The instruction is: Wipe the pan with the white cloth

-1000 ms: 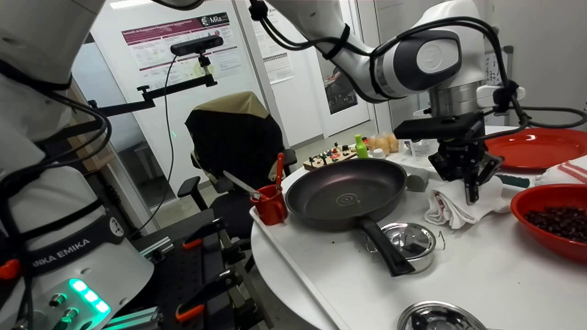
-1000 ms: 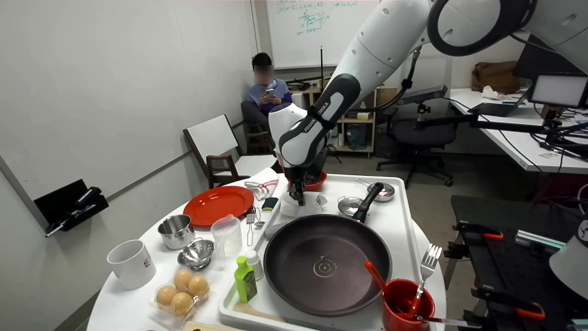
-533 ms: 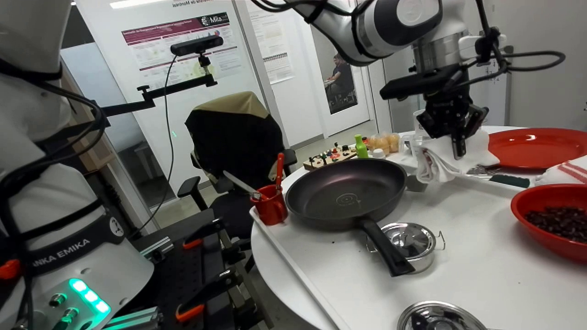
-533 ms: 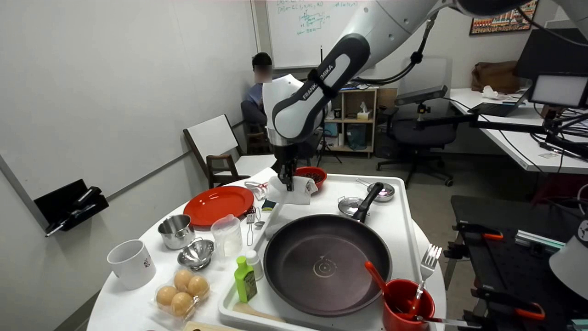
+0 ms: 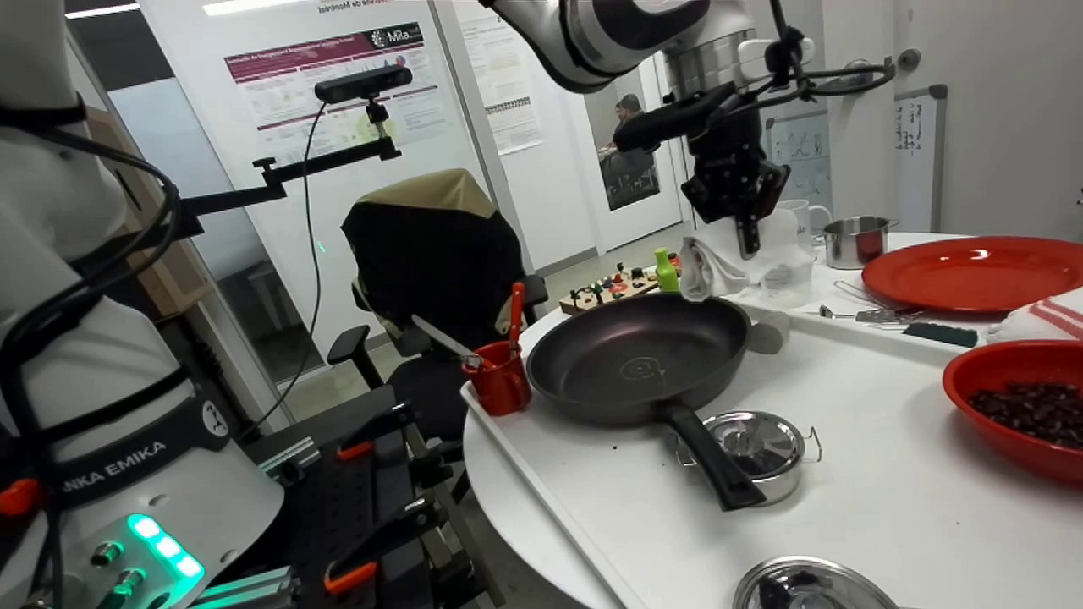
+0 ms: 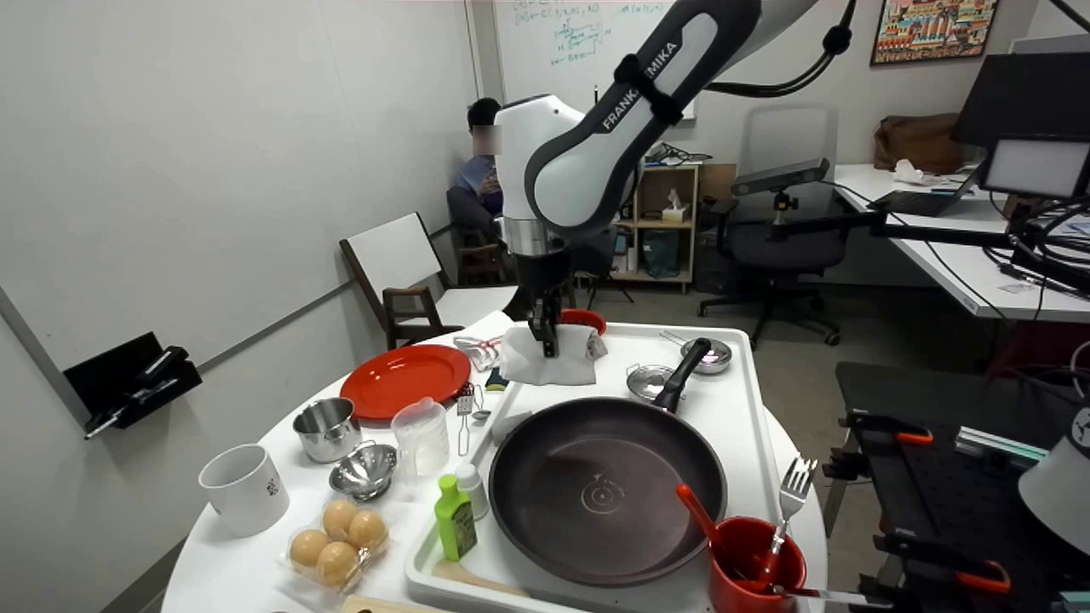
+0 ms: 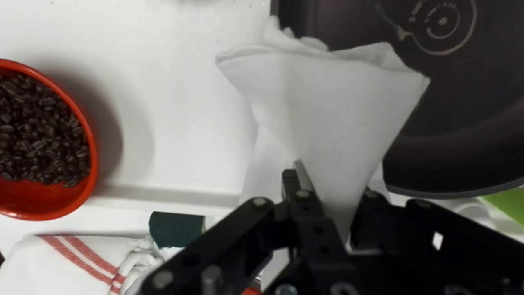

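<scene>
The fingers (image 5: 748,237) are pinched together on the white cloth (image 7: 323,110), which hangs near the rim of the dark frying pan (image 6: 606,477) on the tray (image 6: 722,392).

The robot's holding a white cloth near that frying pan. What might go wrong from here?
The white cloth is pinched in the jaws with its end hanging loose, so it might bunch up or slip when pressed. The red mug, with a fork in it, stands close to the frying pan; if wiping nudges the pan, the mug may tip. The upright green bottle, also close by, could be knocked over.
</scene>
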